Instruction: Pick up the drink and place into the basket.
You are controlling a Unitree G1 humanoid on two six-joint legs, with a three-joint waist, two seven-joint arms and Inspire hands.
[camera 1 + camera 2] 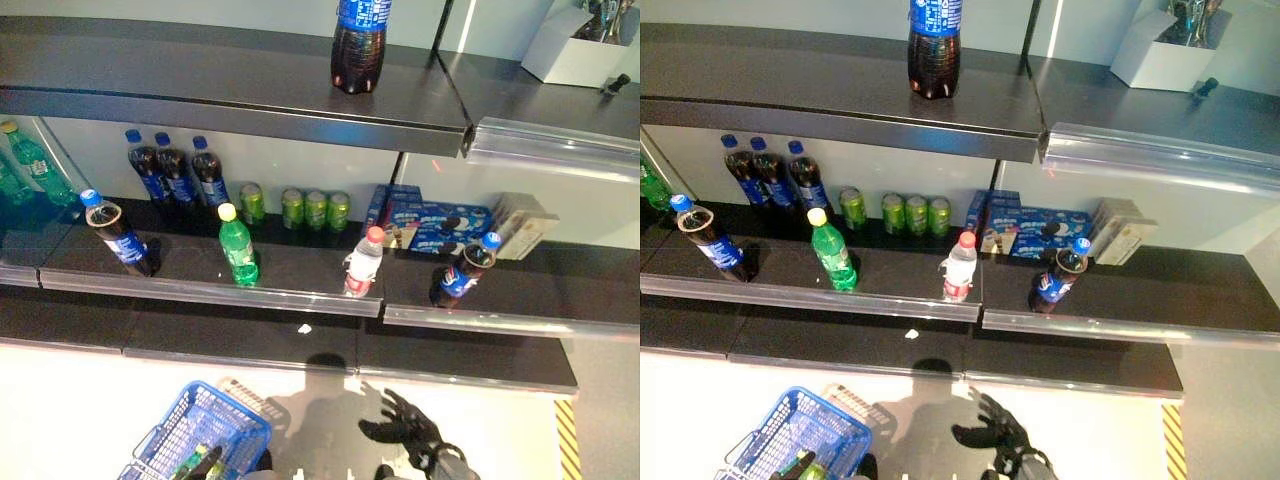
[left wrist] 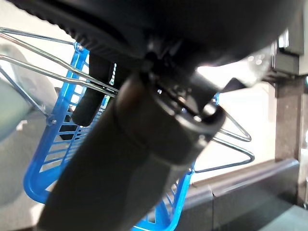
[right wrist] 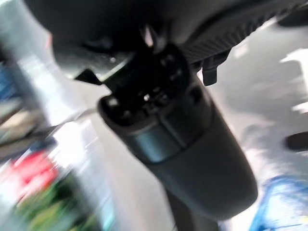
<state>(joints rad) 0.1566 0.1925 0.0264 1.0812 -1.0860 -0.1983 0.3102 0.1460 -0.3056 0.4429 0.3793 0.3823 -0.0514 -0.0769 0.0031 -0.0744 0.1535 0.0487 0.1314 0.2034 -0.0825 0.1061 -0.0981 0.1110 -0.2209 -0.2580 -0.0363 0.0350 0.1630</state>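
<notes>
Drinks stand along the middle shelf's front edge: a cola bottle with a blue cap [image 1: 120,235], a green bottle with a yellow cap [image 1: 238,248], a clear bottle with a red cap [image 1: 363,264] and a leaning cola bottle [image 1: 462,272]. My left hand [image 1: 208,464] is shut on the thin wire handles [image 2: 48,62] of the blue basket [image 1: 200,430], which hangs low at the left. Something green shows inside the basket. My right hand [image 1: 410,430] is open and empty, fingers spread, low in front of the shelf below the red-capped bottle.
Cola bottles [image 1: 175,170] and green cans [image 1: 300,208] stand at the back of the middle shelf, with blue cookie boxes [image 1: 430,225] to the right. A large cola bottle [image 1: 360,45] stands on the top shelf near a white box [image 1: 580,45]. Striped tape [image 1: 567,440] marks the floor.
</notes>
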